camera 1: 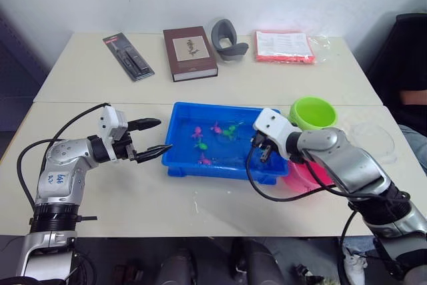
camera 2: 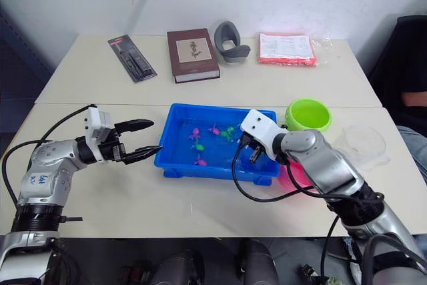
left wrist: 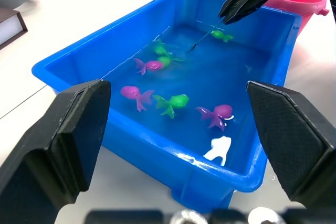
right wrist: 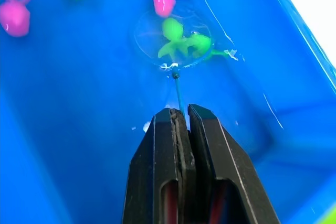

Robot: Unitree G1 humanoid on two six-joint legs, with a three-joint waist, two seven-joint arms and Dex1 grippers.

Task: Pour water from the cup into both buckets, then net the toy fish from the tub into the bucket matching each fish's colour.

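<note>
R gripper, fingers pinched tight on thin handle of small net, dips it into blue tub mid-table, net ring round two green fish. L gripper hangs wide open, empty, just beside tub's left wall. Lime bucket and pink bucket by tub's right end; clear cup beyond.

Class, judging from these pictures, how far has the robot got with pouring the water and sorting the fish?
Pouring looks finished: the clear plastic measuring cup stands set down beside the lime green bucket. In hand: the right pincer, shut on a thin-handled net, has two green toy fish inside the net's ring in the bright blue tub. Left: about seven fish to sort; the left pincer waits open.
</note>
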